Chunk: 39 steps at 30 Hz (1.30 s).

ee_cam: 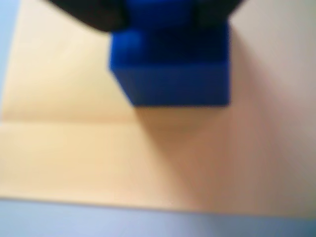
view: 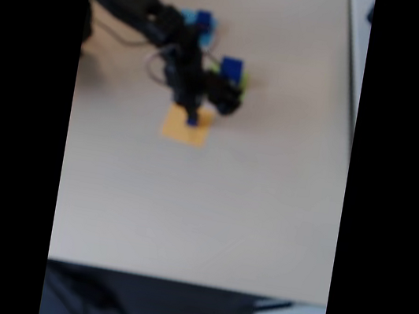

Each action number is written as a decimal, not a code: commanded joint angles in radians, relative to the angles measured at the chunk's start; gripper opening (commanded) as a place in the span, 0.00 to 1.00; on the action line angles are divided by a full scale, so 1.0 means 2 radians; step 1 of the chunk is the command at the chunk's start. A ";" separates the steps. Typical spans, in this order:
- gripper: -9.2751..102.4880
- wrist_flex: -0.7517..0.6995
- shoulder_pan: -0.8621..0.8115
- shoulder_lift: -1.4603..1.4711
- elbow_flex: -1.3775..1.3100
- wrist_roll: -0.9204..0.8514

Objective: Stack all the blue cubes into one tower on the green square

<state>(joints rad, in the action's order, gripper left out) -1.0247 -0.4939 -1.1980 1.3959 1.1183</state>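
Claw (view: pixel 193 116) sits low over orange-yellow square (view: pixel 188 126) mid-frame in fixed view w/ a blue cube (ee_cam: pixel 170 69) at its tip, gripped; cube (view: pixel 232 67) on green square (view: pixel 239 84); third cube (view: pixel 204 19) upper left, unstacked.

free: bare table (view: pixel 201 211) in front of me | blocked: 2 blue cubes (view: pixel 231 68) behind orange square (view: pixel 186 128)
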 commanded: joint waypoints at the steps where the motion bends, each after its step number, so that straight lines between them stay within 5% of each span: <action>1: 0.09 0.008 0.000 -0.008 -0.007 0.002; 39: 0.14 0.038 0.006 -0.027 0.029 0.006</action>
<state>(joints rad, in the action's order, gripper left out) -0.9587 -0.4863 -1.2026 1.4527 1.1244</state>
